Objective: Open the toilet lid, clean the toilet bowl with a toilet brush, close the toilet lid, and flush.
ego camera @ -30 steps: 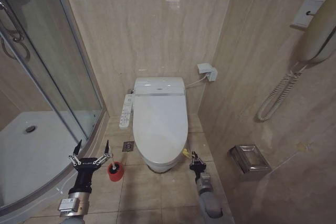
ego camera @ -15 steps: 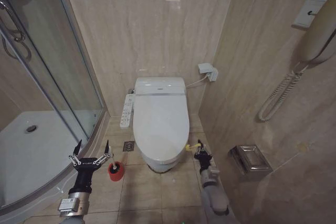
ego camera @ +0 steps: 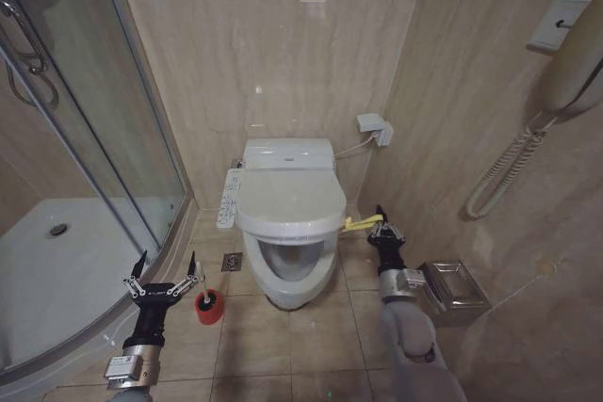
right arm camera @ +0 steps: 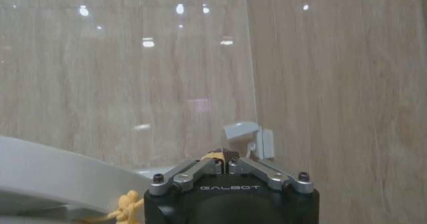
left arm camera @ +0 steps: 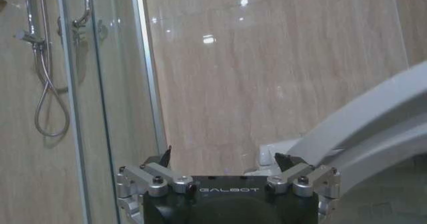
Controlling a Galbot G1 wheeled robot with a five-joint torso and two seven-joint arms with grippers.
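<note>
Right gripper (ego camera: 381, 224): jaws pinched shut on the yellow strap (ego camera: 361, 223), beside the toilet's right side.
Toilet lid (ego camera: 292, 200): partly raised, tilted, its strap edge just left of the shut jaws.
Toilet bowl (ego camera: 293, 277): below the lid, rim showing.
Left gripper (ego camera: 166, 268): jaws spread open, holding nothing, low by the shower.
Toilet brush (ego camera: 201, 286): just right of the open jaws, standing in the red holder (ego camera: 208, 308) on the floor.

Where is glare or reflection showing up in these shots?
Head view: a bright spot on the back wall, sheen on the raised toilet lid. Left wrist view: ceiling-light dots on the wall tiles and shower glass. Right wrist view: a row of light dots high on the tiles.
</note>
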